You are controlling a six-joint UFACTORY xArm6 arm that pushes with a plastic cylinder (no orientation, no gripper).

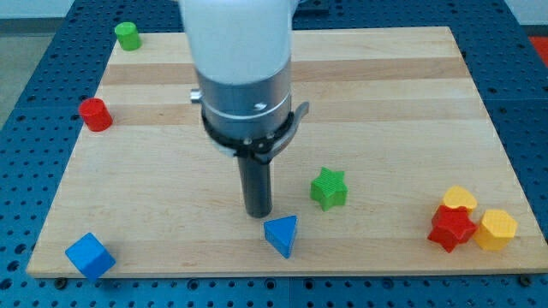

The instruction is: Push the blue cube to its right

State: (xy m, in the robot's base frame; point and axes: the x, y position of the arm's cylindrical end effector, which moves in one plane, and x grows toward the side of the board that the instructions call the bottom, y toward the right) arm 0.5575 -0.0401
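Observation:
The blue cube (90, 255) sits at the board's bottom left corner. My tip (259, 214) is the lower end of the dark rod near the bottom middle of the board, far to the right of the cube. The tip stands just above and left of a blue triangular block (282, 234), close to it.
A green star block (329, 189) lies right of the tip. A red star (451, 228), a yellow block (460, 199) and a yellow hexagonal block (497, 229) cluster at the bottom right. A red cylinder (95, 114) and a green cylinder (128, 35) sit at the left. The wooden board (385, 94) ends close below the cube.

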